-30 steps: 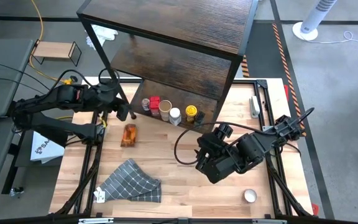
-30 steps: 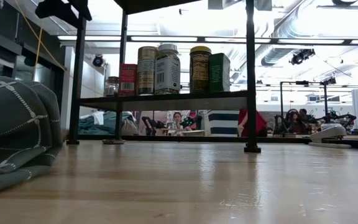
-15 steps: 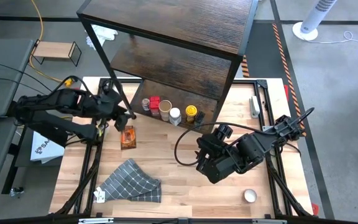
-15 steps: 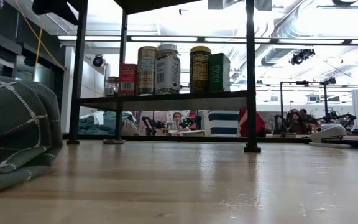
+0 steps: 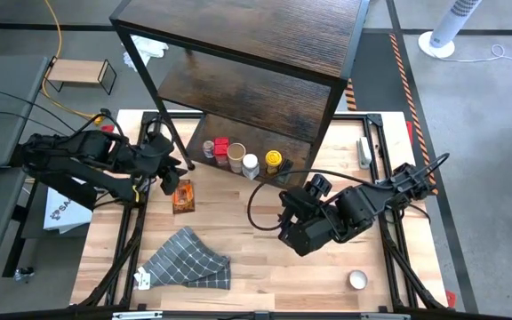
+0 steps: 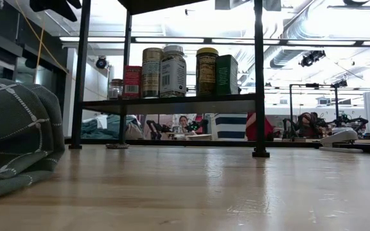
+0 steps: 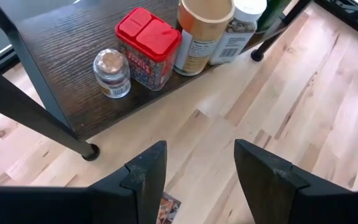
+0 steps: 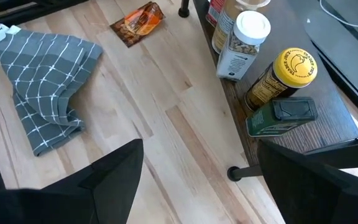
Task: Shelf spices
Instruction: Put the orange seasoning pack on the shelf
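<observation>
Both pincers are released and holding nothing, left pincer (image 7: 194,180) over the orange packet (image 5: 183,194) near the shelf (image 5: 256,98), right pincer (image 8: 197,180) nearby.

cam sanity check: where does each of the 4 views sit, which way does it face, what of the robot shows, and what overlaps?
High view: overhead, straight down; both arms, shelf, grey cloth.
Low view: table height, level across to the shelf's bottom board; an arm's dark part shows at the top edge.
Left wrist view: on the left arm, facing the red-lidded tin; left pincer open.
Right wrist view: on the right arm, facing the yellow-lidded bottle; right pincer open.
Shared: both wrist views show the white-lidded jar.
</observation>
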